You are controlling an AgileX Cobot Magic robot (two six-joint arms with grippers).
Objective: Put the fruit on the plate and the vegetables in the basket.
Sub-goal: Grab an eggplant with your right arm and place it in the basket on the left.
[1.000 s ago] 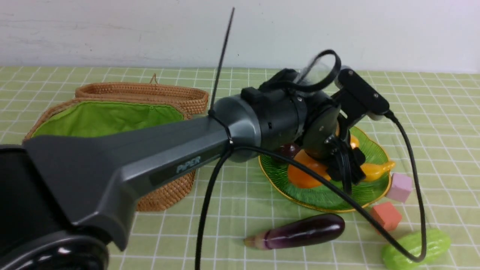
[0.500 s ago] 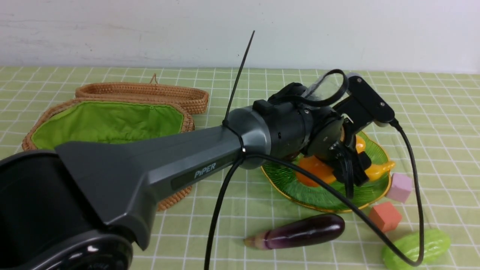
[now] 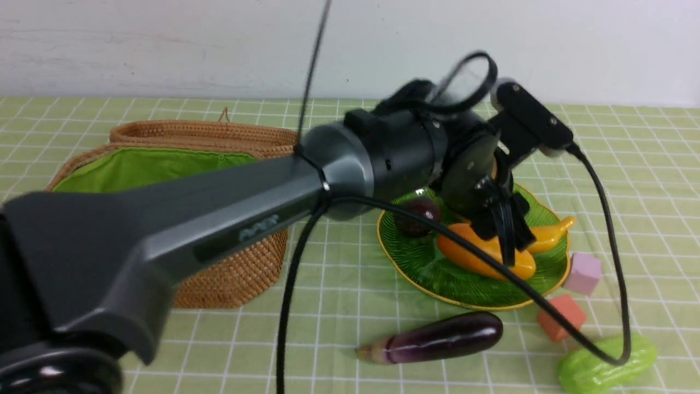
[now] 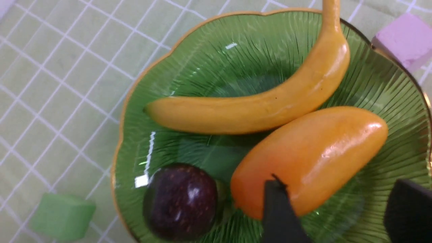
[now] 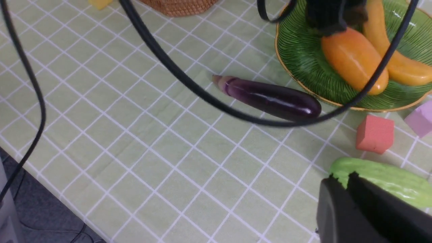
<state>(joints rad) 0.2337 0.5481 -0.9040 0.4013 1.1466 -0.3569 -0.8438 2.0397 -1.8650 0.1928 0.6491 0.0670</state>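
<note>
The green plate (image 3: 432,273) holds the banana (image 3: 552,232), the mango (image 3: 476,257) and the mangosteen (image 3: 415,216). My left gripper (image 3: 506,232) hangs just above the mango, open and empty. In the left wrist view its fingers (image 4: 280,209) stand wide apart over the mango (image 4: 310,158), beside the banana (image 4: 263,108) and mangosteen (image 4: 180,200). The eggplant (image 3: 437,339) and gourd (image 3: 607,366) lie on the cloth in front of the plate. The basket (image 3: 164,164) stands open at the left. My right gripper (image 5: 341,177) is shut and empty near the gourd (image 5: 381,179). The carrot is out of view.
The basket lid (image 3: 208,134) lies behind the basket. A pink cube (image 3: 584,271) and a red cube (image 3: 560,317) sit right of the plate, a green cube (image 4: 60,216) beyond it. The left arm's cable (image 3: 612,262) loops over the plate and gourd. The table edge (image 5: 20,175) is near.
My left arm dipped toward the plate, then rose. The mango now lies flat and free on the plate, further right, and the mangosteen has come into sight.
</note>
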